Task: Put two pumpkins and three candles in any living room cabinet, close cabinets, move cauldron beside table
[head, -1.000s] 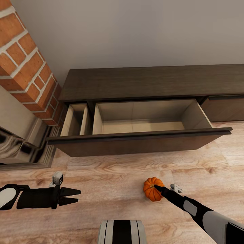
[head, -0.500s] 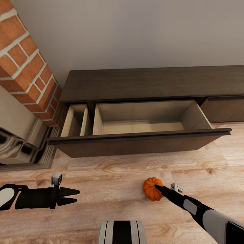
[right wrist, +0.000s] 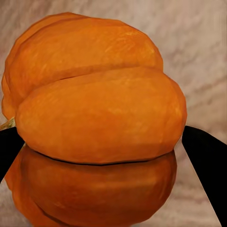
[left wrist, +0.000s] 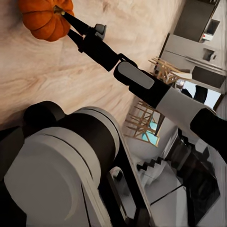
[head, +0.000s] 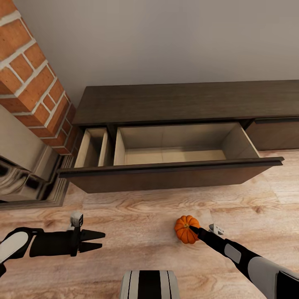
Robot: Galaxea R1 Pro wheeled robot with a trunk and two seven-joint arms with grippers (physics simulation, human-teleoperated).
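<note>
A small ribbed orange pumpkin (head: 186, 229) is held in front of the cabinet (head: 182, 101). The cabinet is long, low and dark brown, and its wide drawer (head: 172, 166) stands pulled open, showing a pale beige interior.

so the cabinet (head: 182, 101) sits against the back wall, its drawer (head: 174, 166) pulled out toward the robot; pumpkin (head: 185, 229) in the right gripper in front, brick fireplace (head: 29, 83) off to the left
</note>
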